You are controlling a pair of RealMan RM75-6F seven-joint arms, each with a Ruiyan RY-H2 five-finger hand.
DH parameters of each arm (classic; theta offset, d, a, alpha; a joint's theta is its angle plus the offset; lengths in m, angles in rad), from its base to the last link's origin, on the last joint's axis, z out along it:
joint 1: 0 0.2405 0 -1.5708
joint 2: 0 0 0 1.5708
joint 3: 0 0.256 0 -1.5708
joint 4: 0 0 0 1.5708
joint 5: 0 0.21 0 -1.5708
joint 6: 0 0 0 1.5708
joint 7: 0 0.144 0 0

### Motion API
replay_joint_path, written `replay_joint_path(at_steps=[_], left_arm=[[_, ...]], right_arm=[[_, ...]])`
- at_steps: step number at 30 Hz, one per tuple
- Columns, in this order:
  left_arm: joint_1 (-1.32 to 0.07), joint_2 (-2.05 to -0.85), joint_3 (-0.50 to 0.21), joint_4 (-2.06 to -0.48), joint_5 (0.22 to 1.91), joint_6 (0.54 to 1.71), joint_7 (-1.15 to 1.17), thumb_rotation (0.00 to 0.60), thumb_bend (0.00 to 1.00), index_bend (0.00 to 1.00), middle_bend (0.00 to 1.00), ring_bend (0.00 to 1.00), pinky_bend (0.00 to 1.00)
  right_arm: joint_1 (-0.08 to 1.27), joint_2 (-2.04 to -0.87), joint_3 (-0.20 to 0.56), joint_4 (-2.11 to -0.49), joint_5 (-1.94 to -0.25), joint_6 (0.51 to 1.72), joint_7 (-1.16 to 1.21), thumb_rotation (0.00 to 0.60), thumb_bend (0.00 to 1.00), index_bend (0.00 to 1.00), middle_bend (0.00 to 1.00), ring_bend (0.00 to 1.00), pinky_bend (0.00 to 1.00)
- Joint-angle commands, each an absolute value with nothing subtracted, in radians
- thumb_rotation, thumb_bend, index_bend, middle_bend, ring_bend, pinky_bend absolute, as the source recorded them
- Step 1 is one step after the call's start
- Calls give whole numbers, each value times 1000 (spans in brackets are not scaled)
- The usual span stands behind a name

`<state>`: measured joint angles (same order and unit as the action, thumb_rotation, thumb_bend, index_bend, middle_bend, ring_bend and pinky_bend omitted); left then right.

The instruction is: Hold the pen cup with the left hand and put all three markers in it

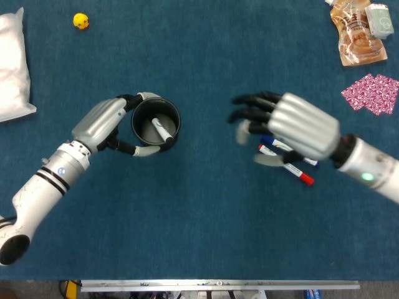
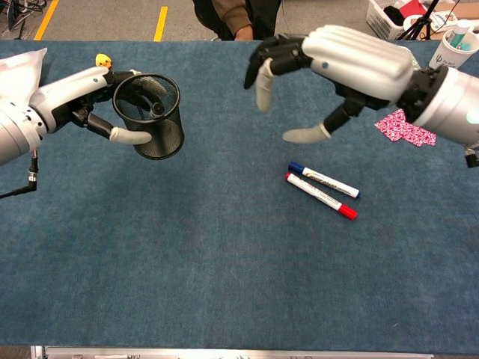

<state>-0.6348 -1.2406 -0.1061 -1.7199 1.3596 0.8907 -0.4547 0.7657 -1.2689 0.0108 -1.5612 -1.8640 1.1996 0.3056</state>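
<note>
A pink packet (image 2: 405, 127) and a yellow duck (image 1: 81, 21) are seen at the desk's (image 2: 224, 284) edges. The pen cup (image 2: 152, 116) — one marker (image 1: 162, 131) inside — is gripped by the left robot hand (image 2: 86, 101). The right robot hand (image 2: 337, 71) is spread, empty, above the blue marker (image 2: 324, 179) and red marker (image 2: 320, 196).

A blue-carpeted table (image 2: 224, 269) carries two markers (image 2: 322, 188) near centre, a white bag (image 1: 12, 65) at nine o'clock, pink packets (image 1: 372, 93) at two o'clock.

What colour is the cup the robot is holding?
Black mesh; the pen cup shows best in the chest view, gripped by the left hand.
</note>
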Motion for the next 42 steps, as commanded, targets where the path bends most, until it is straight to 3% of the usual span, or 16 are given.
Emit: replay_joint_path(at_steps=[1, 13, 31, 42], left_arm=[[-633, -1238, -104, -1722, 1361, 892, -448, 505, 165, 219, 327, 259, 179], [-626, -1240, -96, -1727, 1368, 895, -439, 505, 165, 219, 327, 258, 178], [-618, -1231, -91, -1723, 1367, 890, -449, 507, 164, 218, 326, 258, 178], [-621, -1234, -91, -1718, 1372, 883, -459, 506, 164, 216, 325, 258, 178]], right_arm=[[735, -1244, -51, -1477, -1932, 1244, 290, 600, 171, 489, 339, 180, 310], [739, -1346, -153, -1186, -2043, 1222, 215, 600, 165, 490, 310, 128, 102], [716, -1505, -233, -902, -2078, 1284, 196, 600, 48, 489, 236, 70, 0], [707, -1586, -264, -778, -2091, 1333, 193, 600, 48, 471, 226, 70, 0]])
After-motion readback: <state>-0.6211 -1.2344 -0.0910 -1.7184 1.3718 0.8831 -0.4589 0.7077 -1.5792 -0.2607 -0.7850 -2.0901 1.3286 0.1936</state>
